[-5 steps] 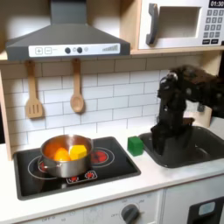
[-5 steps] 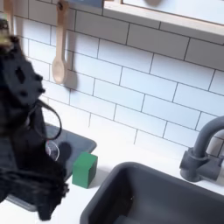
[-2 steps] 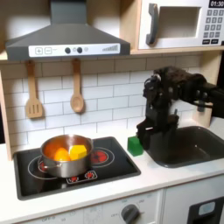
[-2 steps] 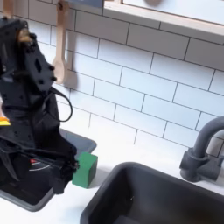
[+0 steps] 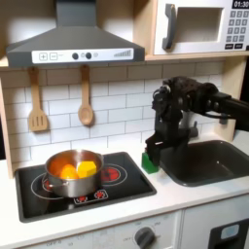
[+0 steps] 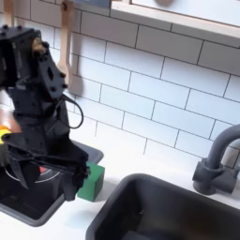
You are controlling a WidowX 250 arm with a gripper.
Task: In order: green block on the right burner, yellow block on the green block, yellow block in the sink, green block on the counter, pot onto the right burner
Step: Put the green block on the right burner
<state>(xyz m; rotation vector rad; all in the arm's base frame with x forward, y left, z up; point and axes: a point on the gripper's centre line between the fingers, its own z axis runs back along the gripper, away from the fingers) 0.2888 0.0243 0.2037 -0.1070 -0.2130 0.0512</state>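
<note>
Green block [image 6: 91, 182]: on desk beside sink [image 6: 169, 214], awaiting pickup; end effector [image 5: 153, 156] over it, wide open.

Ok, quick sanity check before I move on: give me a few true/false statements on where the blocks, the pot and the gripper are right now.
1. The green block sits on the counter between the cooktop and the sink. True.
2. The yellow block is already stacked on the green block. False: it lies inside the pot, beside an orange piece.
3. The pot stands on the burner at the first exterior view's left. True.
4. The gripper hangs over the pot. False: it is down at the green block, by the cooktop's edge nearest the sink.
5. The sink holds a block. False: the visible part of the basin is bare.
</note>
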